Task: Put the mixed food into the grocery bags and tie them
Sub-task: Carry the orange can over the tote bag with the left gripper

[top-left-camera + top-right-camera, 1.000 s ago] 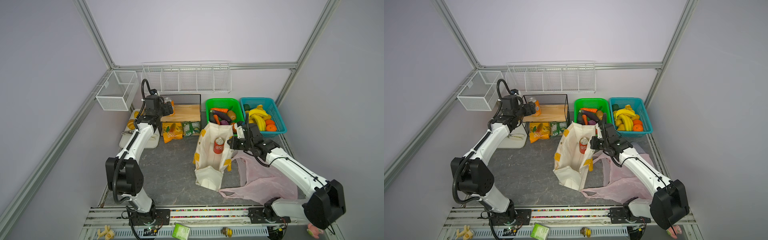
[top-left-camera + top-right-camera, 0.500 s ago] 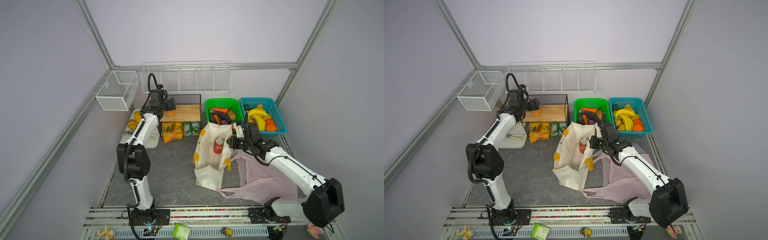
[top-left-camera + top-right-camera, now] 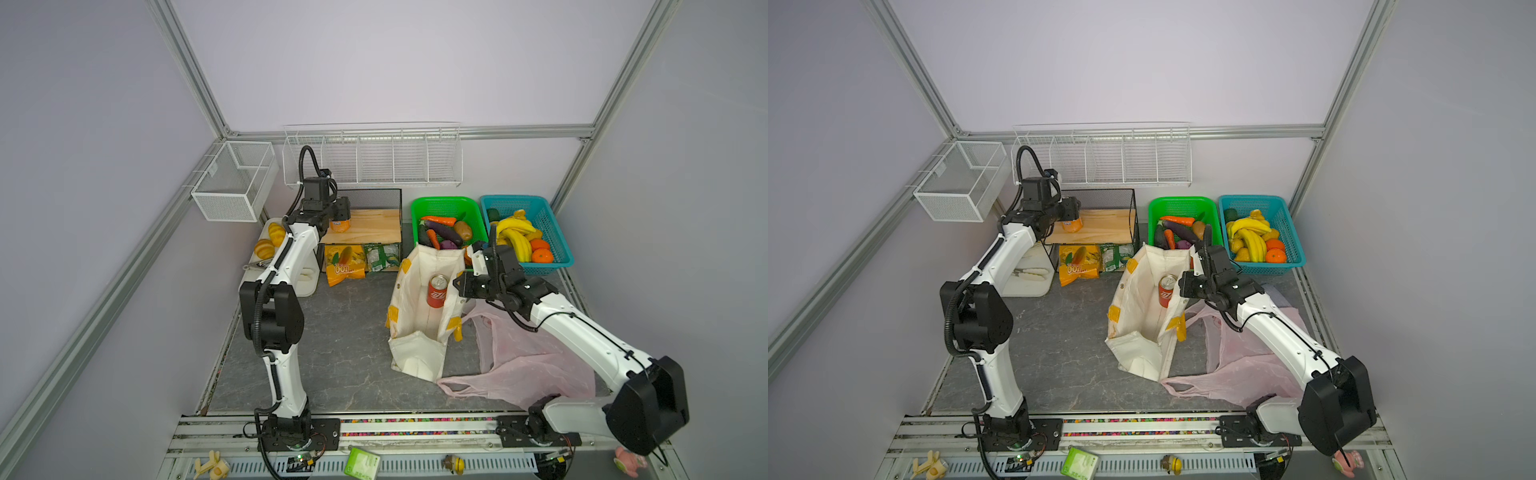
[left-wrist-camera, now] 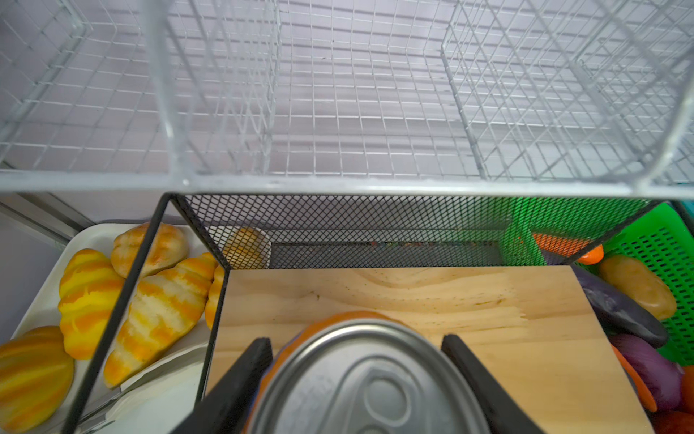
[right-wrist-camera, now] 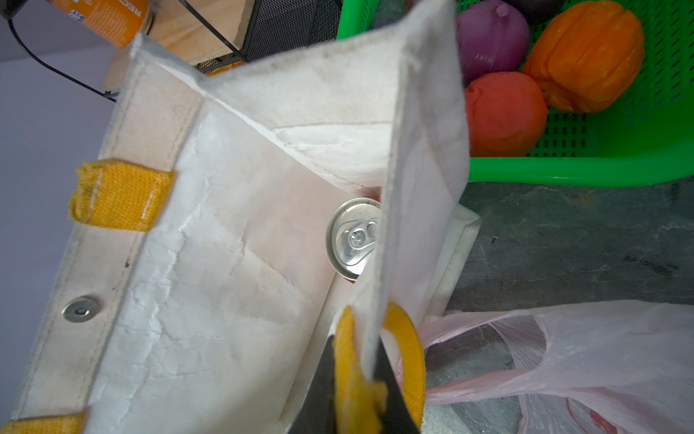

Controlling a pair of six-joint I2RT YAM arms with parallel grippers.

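Left jaws are flanking the orange soda can (image 4: 360, 383), grip unclear, while my right jaws are pinching the cream tote (image 5: 233, 263) open; squeezing, then lifting, is likely coming next.

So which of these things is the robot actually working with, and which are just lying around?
In the job: orange soda can, red cola can, canvas tote, pink plastic bag.
Lying about: croissants, vegetables in the green basket, snack packets.
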